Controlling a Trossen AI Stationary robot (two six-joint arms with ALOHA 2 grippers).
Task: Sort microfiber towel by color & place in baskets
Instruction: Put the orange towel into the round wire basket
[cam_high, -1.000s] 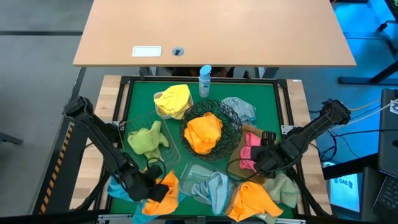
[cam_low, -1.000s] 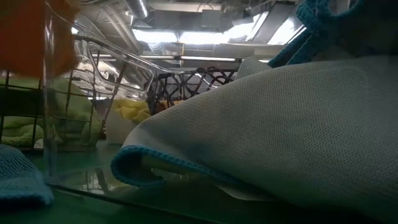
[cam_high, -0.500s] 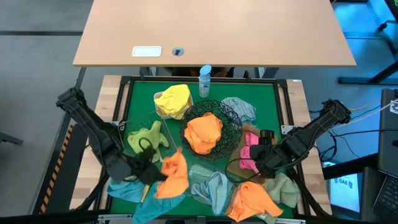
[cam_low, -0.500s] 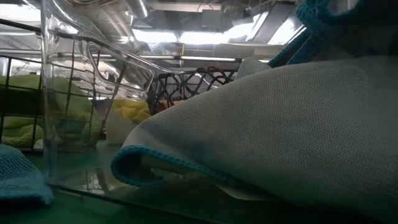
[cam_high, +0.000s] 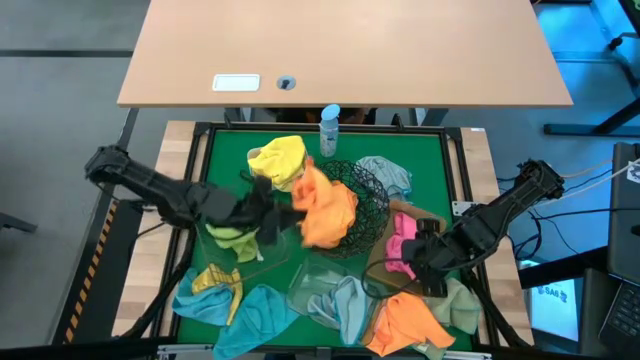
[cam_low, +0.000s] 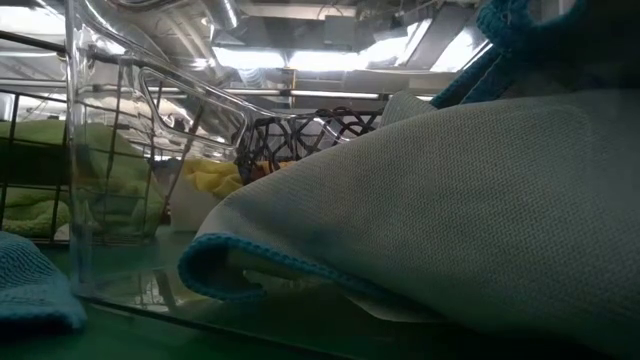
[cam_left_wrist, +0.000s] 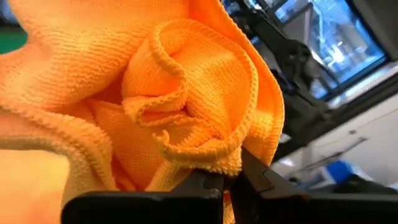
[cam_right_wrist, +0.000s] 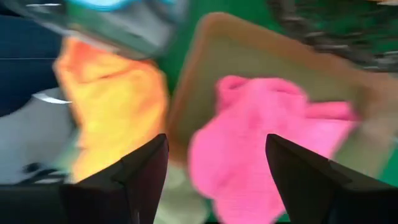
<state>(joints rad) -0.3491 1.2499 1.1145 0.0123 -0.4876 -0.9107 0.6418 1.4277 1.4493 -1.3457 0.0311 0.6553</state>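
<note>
Two arms work the green mat (cam_high: 420, 150). The left gripper (cam_high: 270, 215) has its jaws clamped on an orange towel (cam_high: 310, 195), hanging it at the left rim of the round black wire bowl (cam_high: 372, 190), where another orange towel (cam_high: 335, 210) already lies; judging by colour, that bowl is where it belongs. The right gripper (cam_high: 432, 275) moves with jaws wide apart and empty over the tan tray (cam_high: 400, 210), well above the pink towel (cam_high: 403, 240) in it.

Counted from above: three orange towels, the third (cam_high: 405, 322) loose at the counter's near edge; two yellow, one (cam_high: 280, 160) heaped on the small white tub and one (cam_high: 215, 280) loose; one pale green (cam_high: 232, 235) in the rectangular wire basket; one pink; at least three bluish ones, exact number unclear. Five containers, plus one spray bottle (cam_high: 329, 128)
</note>
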